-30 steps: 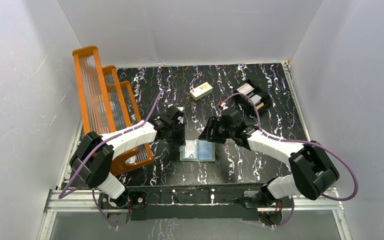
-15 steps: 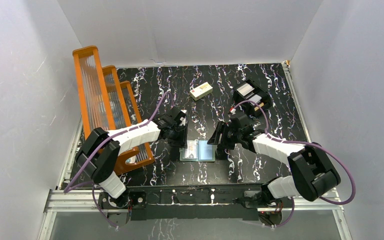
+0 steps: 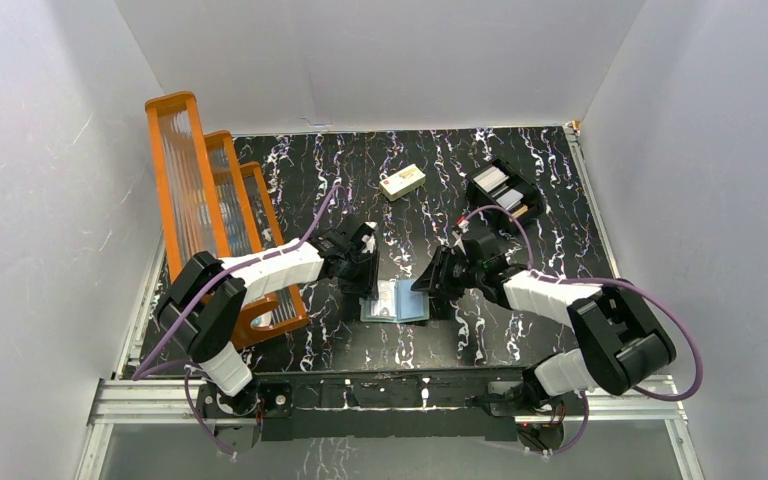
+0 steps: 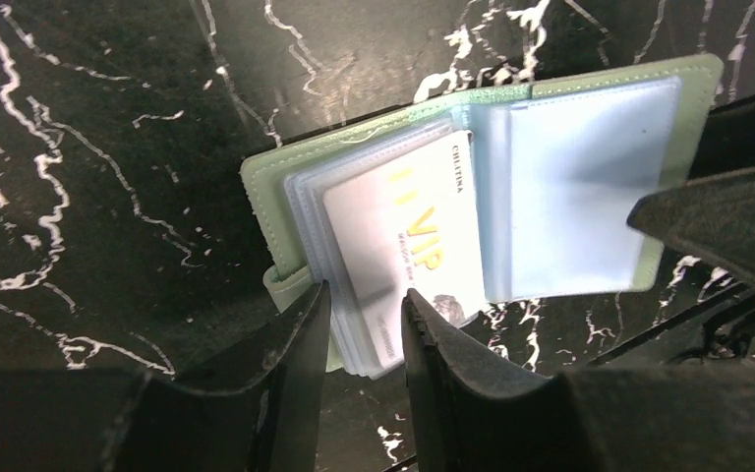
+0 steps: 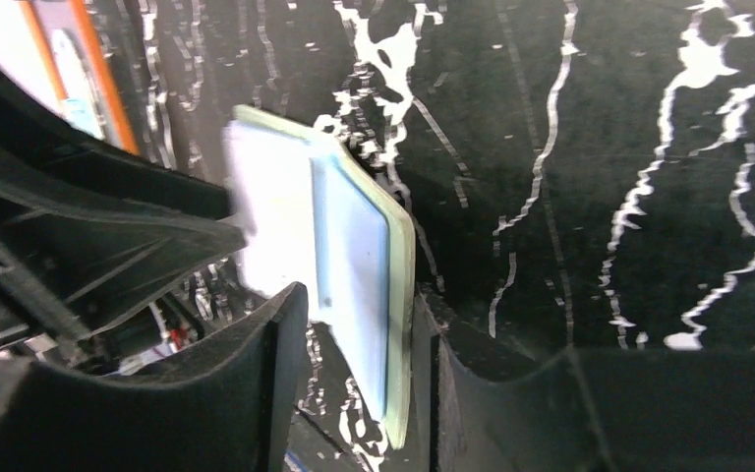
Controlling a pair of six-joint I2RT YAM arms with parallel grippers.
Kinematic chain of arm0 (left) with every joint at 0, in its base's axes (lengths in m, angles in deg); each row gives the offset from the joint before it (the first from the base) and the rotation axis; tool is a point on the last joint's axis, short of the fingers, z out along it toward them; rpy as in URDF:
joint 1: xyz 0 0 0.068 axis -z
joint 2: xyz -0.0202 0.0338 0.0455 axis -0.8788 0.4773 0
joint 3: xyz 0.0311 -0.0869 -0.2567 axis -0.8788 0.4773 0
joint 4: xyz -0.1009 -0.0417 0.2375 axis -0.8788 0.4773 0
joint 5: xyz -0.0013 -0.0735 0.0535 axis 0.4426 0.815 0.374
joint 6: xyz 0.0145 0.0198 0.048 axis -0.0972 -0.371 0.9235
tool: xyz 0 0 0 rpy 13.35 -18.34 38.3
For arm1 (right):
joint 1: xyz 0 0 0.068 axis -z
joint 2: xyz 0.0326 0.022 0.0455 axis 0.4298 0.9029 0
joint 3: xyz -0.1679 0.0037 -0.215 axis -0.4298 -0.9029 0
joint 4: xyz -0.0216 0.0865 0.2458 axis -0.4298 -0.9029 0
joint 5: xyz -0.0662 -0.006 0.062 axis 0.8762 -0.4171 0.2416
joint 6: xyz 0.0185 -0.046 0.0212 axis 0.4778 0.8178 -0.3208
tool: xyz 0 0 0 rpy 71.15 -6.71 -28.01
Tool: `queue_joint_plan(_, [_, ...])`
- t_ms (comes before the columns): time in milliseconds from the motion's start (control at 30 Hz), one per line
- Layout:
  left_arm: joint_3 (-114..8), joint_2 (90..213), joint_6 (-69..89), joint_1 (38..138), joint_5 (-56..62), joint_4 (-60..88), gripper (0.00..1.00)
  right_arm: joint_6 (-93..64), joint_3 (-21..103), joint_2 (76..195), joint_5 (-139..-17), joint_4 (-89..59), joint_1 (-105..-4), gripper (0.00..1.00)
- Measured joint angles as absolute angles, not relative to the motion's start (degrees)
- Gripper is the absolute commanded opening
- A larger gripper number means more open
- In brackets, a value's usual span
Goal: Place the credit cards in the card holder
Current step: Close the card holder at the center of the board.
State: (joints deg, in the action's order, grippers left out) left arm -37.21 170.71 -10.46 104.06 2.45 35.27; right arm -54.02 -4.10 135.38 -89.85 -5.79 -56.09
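Note:
The card holder (image 3: 410, 300) lies open on the table, grey-green outside with pale blue sleeves (image 4: 570, 187). A white credit card (image 4: 408, 236) marked VIP sits in its left stack of sleeves. My left gripper (image 4: 364, 295) is open, its jaws a small way apart astride the near edge of that stack and card. My right gripper (image 5: 359, 295) is open around the right flap (image 5: 401, 256), whose green cover lies against one finger, with a gap on the lining side. In the top view the left gripper (image 3: 368, 285) and right gripper (image 3: 438, 292) flank the holder.
An orange rack (image 3: 210, 220) stands along the left side, close behind my left arm. A cream block (image 3: 402, 181) lies at the back middle. A black tray (image 3: 504, 188) with pale items in it sits at the back right.
My right gripper has come slightly forward and down at the holder's right flap. My left gripper has shifted slightly right, staying at the holder's left side.

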Motion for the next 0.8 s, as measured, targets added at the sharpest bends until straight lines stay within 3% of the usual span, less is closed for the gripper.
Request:
queue_joint_plan(167, [-37.21, 170.71, -11.58, 104.43, 5.40, 32.41, 0.30, -54.04, -4.39, 132.56, -91.53, -4.66, -56.02, 0.18])
queue_joint_plan(300, [-37.18, 170.56, -11.07, 104.74, 8.78, 29.74, 0.32, -51.68, -4.04, 132.45, -91.82, -7.72, -53.75, 0.06])
queue_joint_plan(533, [-36.44, 166.26, 1.67, 104.78, 12.46, 27.97, 0.41, -44.68, -2.75, 132.58, -93.59, -15.61, -44.42, 0.04])
queue_joint_plan(800, [-34.06, 164.94, 23.09, 104.82, 17.40, 27.67, 0.45, -40.77, -1.35, 134.51, -96.10, -17.09, -43.78, 0.06])
